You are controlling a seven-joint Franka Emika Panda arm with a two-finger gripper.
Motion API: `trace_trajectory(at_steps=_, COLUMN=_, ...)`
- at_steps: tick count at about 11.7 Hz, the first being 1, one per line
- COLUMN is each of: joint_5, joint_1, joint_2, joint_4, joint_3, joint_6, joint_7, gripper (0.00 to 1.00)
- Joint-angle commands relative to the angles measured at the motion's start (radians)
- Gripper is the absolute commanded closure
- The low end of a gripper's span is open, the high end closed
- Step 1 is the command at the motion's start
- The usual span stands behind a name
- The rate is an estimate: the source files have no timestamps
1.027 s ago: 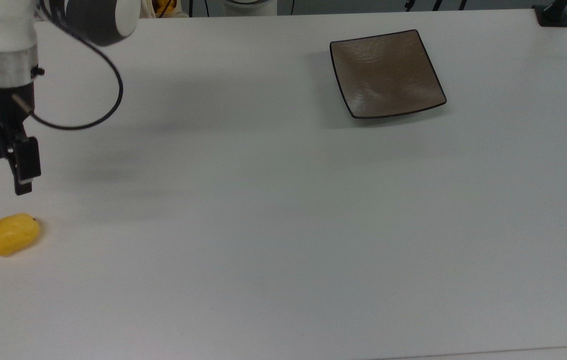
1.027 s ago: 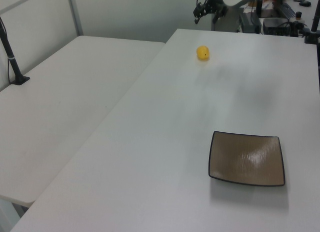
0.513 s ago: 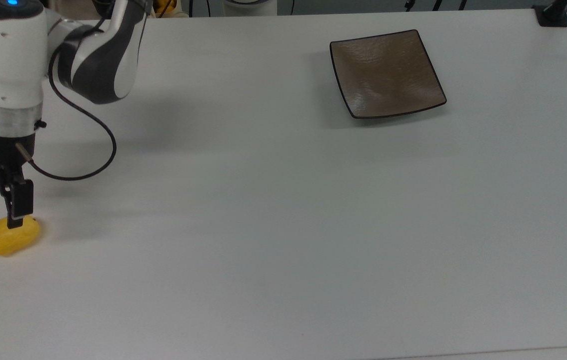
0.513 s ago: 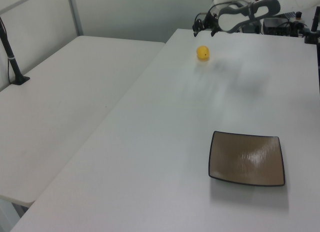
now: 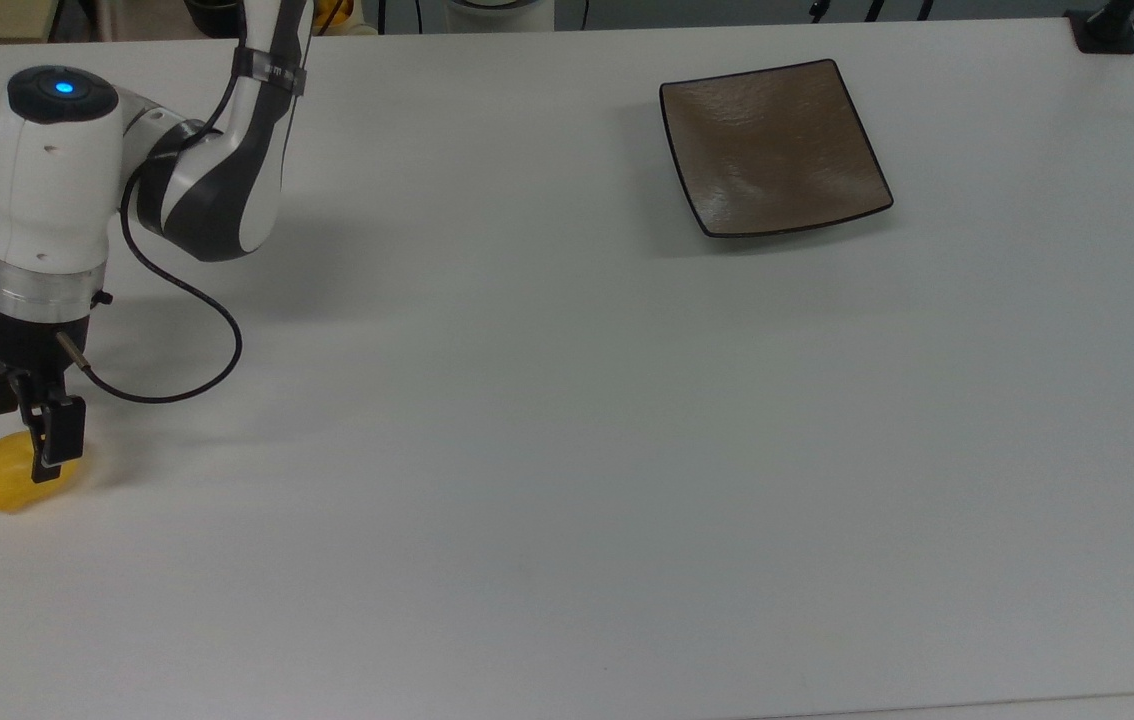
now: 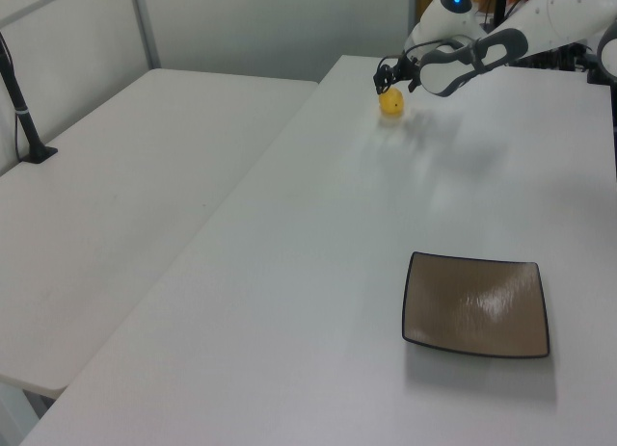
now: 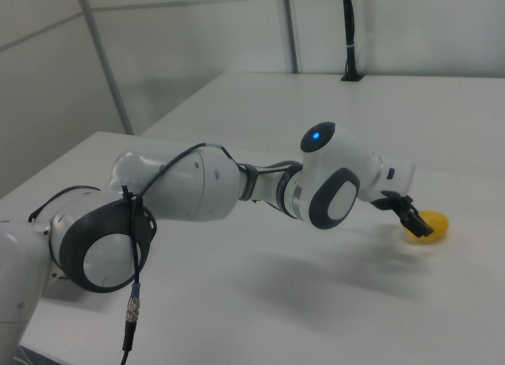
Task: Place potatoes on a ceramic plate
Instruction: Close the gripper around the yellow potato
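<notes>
My fingers (image 5: 45, 450) are still above the potato (image 5: 7, 481), parted and not yet clamped. It lies on the bench (image 5: 567, 450), well apart from the ceramic plate (image 5: 772, 145). I should centre on its middle before squeezing, lest it roll.

A white bench (image 6: 318, 273) stands beside a second white table (image 6: 116, 196), with pale panelled walls (image 6: 260, 22) behind and a black post (image 6: 24, 109) clamped on.

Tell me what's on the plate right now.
Nothing: the plate shows only its bare brown surface, and none of it is covered. The potato lies on the table far toward the top view's left, with the gripper still coming down above it.
</notes>
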Motion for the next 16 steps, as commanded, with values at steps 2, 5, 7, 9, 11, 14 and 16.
trace_trajectory(at_steps=2, joint_5=-0.02, joint_1=-0.001, joint_2=0.073, joint_4=0.065, joint_3=-0.027, joint_6=0.022, joint_7=0.018, gripper=0.0)
trace_trajectory(at_steps=5, joint_5=-0.02, joint_1=0.0, joint_2=0.084, joint_4=0.069, joint_3=-0.028, joint_6=0.045, joint_7=0.016, gripper=0.1)
trace_trajectory(at_steps=7, joint_5=-0.02, joint_1=0.0, joint_2=0.084, joint_4=0.066, joint_3=-0.028, joint_6=0.045, joint_7=-0.007, gripper=0.39)
trace_trajectory(at_steps=9, joint_5=-0.02, joint_1=0.002, joint_2=0.082, joint_4=0.062, joint_3=-0.028, joint_6=0.045, joint_7=-0.039, gripper=0.63)
trace_trajectory(at_steps=11, joint_5=-0.023, joint_1=0.008, joint_2=0.078, joint_4=0.052, joint_3=-0.028, joint_6=0.044, joint_7=-0.041, gripper=0.76)
trace_trajectory(at_steps=14, joint_5=-0.029, joint_1=0.01, joint_2=0.027, joint_4=0.014, joint_3=-0.024, joint_6=0.039, joint_7=-0.044, gripper=0.77)
trace_trajectory(at_steps=16, joint_5=-0.049, joint_1=0.011, joint_2=-0.037, joint_4=-0.01, joint_3=-0.017, joint_6=0.03, joint_7=-0.045, gripper=0.76)
